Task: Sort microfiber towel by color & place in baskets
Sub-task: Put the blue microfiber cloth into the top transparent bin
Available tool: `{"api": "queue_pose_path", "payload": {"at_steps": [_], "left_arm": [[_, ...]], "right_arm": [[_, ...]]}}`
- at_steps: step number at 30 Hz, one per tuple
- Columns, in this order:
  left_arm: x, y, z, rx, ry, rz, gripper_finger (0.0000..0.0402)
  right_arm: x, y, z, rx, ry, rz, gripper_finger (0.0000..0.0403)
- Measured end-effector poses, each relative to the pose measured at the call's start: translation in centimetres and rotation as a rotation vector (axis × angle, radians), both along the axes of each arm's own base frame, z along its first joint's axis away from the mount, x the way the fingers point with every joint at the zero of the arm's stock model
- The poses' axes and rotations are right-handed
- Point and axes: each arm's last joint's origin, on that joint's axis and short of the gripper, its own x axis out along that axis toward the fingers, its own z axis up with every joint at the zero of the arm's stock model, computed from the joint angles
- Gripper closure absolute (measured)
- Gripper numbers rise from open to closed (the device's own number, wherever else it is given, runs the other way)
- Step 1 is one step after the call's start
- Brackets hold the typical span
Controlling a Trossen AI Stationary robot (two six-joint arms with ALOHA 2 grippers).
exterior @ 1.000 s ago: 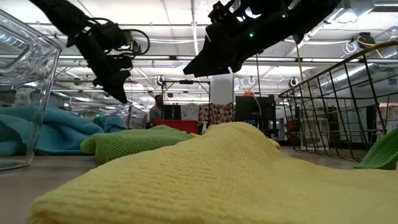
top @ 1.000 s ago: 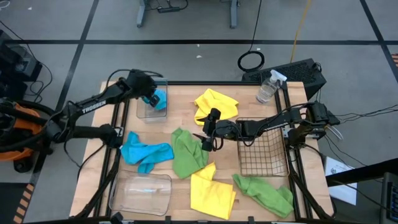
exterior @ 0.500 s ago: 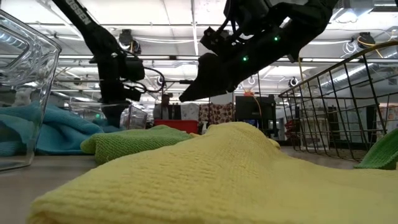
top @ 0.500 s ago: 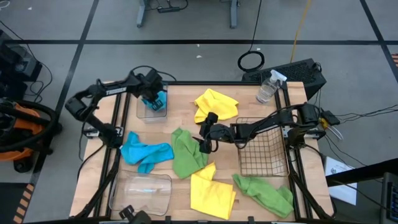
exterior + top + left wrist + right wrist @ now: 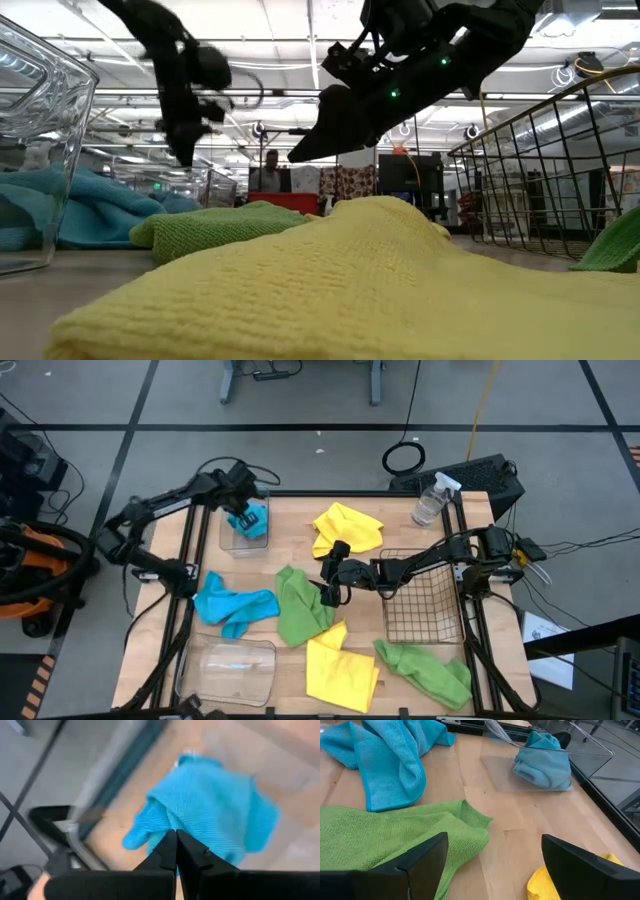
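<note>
left gripper [image 5: 243, 512]: fingers closed, empty, above far-left tub [image 5: 226, 538] holding blue towel [image 5: 253, 520] | right gripper [image 5: 331, 588]: fingers wide open, over centre green towel [image 5: 298, 605] | second blue towel [image 5: 231, 605]: left, on table | yellow towels: far centre [image 5: 345, 526], near centre [image 5: 340, 668] | second green towel [image 5: 428, 668]: near right | wire basket [image 5: 424, 610]: right | near-left tub [image 5: 227, 669]

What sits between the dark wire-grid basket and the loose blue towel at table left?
In the high view, the green microfiber towel lies between the dark wire-grid basket and the loose blue towel, with the right gripper hovering open at its edge.
</note>
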Motion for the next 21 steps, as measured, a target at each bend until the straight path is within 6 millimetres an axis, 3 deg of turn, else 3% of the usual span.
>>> {"api": "queue_pose_path", "payload": {"at_steps": [3,12,16,21], "left_arm": [[-0.7,-1.9,2.5,0.033,-0.081,0.031,0.0395],[-2.7,-11.0,6.4,-0.078,-0.240,-0.107,0.0395],[-2.6,-14.7,7.2,-0.174,-0.337,-0.236,0.0395],[-1.9,-18.0,6.9,-0.286,-0.351,-0.272,0.0395]], "right_arm": [[0.0,0.1,0.0,0.006,-0.001,0.000,0.0093],[-0.1,0.2,-0.2,0.021,0.019,-0.007,0.0093],[0.0,0.2,-0.1,0.000,0.006,0.005,0.0093],[0.0,0.2,0.0,0.003,-0.004,0.003,0.0093]]}}
